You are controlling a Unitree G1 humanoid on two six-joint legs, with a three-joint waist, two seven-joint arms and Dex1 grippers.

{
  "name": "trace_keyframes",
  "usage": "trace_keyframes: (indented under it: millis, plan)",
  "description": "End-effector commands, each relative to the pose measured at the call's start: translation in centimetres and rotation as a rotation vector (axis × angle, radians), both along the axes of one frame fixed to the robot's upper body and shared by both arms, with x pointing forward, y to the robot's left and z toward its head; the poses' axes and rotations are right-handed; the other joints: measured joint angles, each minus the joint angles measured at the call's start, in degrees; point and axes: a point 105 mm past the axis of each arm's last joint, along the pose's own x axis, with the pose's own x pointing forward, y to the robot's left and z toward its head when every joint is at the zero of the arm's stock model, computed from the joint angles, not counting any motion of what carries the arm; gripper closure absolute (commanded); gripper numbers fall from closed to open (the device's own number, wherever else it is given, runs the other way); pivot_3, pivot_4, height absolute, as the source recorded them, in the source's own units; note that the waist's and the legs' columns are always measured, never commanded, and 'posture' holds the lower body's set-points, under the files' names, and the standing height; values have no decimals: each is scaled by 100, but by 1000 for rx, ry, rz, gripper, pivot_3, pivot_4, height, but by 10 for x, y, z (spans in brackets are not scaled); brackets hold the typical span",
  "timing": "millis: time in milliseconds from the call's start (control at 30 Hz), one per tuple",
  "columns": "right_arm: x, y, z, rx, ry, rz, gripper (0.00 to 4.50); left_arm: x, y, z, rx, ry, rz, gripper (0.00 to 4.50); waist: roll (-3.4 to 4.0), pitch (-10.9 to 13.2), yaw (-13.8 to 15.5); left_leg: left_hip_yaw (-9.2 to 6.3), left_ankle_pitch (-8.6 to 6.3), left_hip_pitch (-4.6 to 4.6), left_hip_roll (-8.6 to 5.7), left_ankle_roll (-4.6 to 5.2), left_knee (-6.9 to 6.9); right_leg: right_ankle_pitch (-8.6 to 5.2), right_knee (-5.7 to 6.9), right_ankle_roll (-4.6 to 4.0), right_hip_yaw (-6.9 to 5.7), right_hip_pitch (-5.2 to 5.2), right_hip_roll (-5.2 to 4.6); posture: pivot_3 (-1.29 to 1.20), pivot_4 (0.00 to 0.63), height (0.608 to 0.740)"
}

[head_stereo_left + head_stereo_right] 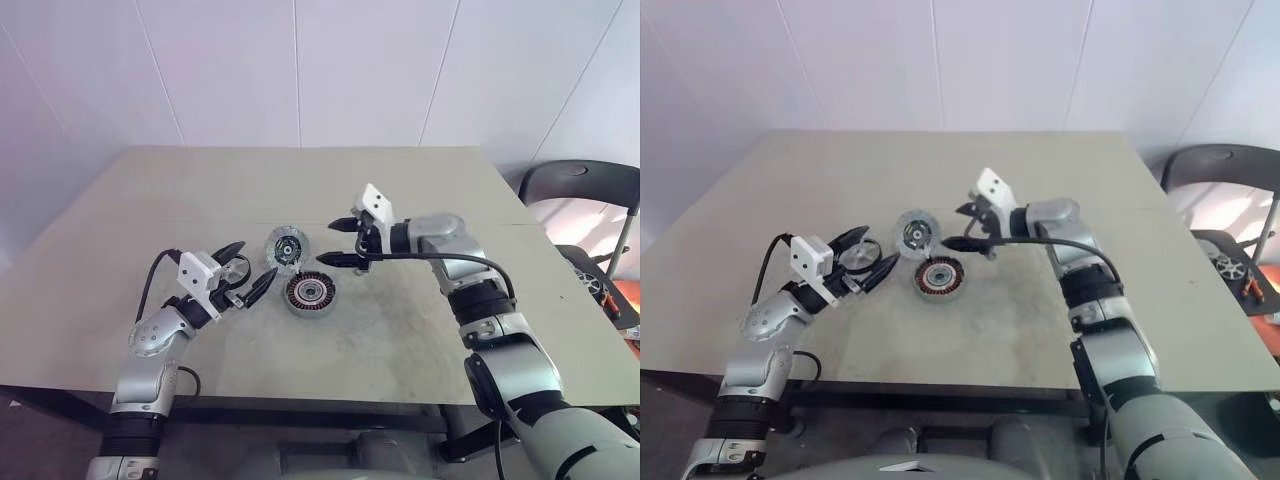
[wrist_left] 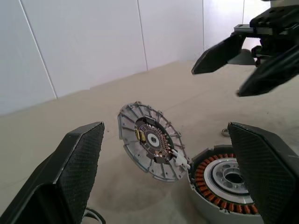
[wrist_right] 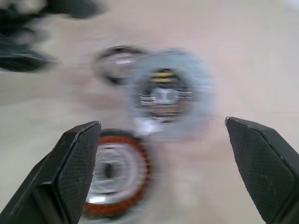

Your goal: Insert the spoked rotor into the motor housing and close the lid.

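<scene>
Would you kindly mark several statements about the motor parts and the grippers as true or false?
1. The lid lies flat on the motor housing. False: it stands tilted on edge beside the housing.
2. Both the left gripper and the right gripper are open. True.
3. The housing's copper windings are uncovered. True.
4. The right gripper holds the lid. False: nothing is between its fingers.

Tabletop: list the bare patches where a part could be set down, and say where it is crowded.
Free: the far half of the table behind the lid, and the near strip in front of the motor housing toward the front edge. Crowded: the centre, where lid and housing touch, with the open left gripper beside them and the open right gripper just above.
</scene>
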Motion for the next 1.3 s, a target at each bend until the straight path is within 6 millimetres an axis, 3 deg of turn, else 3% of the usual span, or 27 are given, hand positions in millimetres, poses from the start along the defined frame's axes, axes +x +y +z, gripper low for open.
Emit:
trace_keyframes:
  millis: [33,200,367,500,667,1133,1233,1300]
  plan:
    - [7,-17,-5,52,10,-94,24,2,-1,10,0,-33,-18,0,1,1,-1,1,0,-1,0,0,-2,0,-2,0,1,-1,0,0,0,740]
    - [7,-37,-38,52,42,-219,24,3,-5,10,5,-28,-41,0,2,1,-1,2,1,2,0,1,-6,1,1,0,3,-1,1,0,0,740]
    - [8,-43,-48,56,1,-264,24,3,-9,15,5,-32,-51,0,6,5,-18,4,1,6,0,1,2,0,6,0,7,2,3,0,0,740]
    - [6,-36,-51,125,3,-266,24,3,-9,15,6,-30,-54,0,6,4,-14,3,1,8,0,2,1,0,6,0,7,4,4,0,0,740]
    - [0,-35,-72,95,50,-269,24,1,-10,17,8,-30,-56,0,6,4,3,3,1,6,0,2,-1,1,5,0,7,4,4,0,0,740]
    - [3,-55,-102,1,154,-403,24,0,-10,18,10,-22,-57,0,5,3,-4,3,1,22,0,2,15,0,4,0,8,29,2,0,0,740]
    - [4,-56,-103,1,201,-427,665,1,-10,17,11,-21,-60,0,3,2,-4,3,1,23,0,1,17,0,3,0,8,31,0,0,0,740]
    - [6,-57,-102,-13,194,-433,1340,1,-10,16,11,-20,-61,0,3,2,-2,2,1,22,0,1,15,0,3,0,8,30,0,0,0,740]
